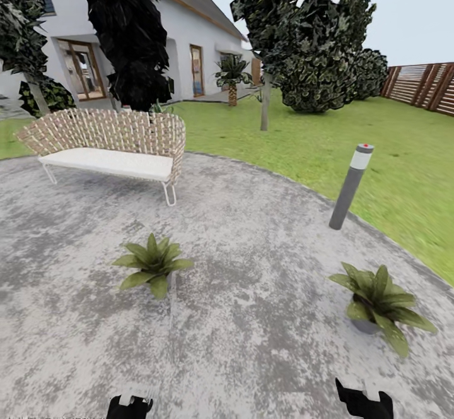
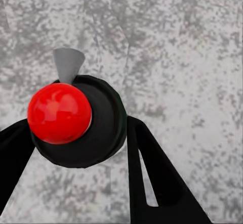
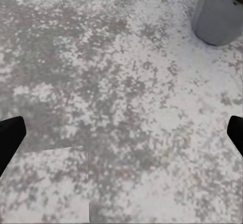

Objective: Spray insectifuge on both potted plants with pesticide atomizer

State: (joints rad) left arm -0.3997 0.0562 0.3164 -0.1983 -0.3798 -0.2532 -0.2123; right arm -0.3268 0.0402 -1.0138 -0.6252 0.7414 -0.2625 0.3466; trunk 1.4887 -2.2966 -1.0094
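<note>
Holding the atomizer [image 2: 76, 120] in the left gripper [image 2: 76, 133], fingers closed against its dark body, red top toward the wrist camera, above the patio [image 1: 252, 230]. Right gripper [image 3: 121, 135] spread wide over bare stone, near a grey pot [image 3: 218, 16]. Two plants [image 1: 151, 263] [image 1: 378, 302] standing well apart on the patio, nothing between. Beyond them a wicker bench [image 1: 110, 141]; a bollard lamp [image 1: 351, 185] at the patio edge by the lawn [image 1: 353, 135].

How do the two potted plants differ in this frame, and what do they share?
The left plant sits nearer the wicker bench, mid-patio; the right plant sits by the patio's edge, below the bollard lamp. The right plant's grey pot shows beneath its leaves; the left plant's pot is mostly hidden by foliage. The right plant looks larger, being closer to the camera. Both are upright rosettes of broad pointed green leaves on the stone patio.
</note>
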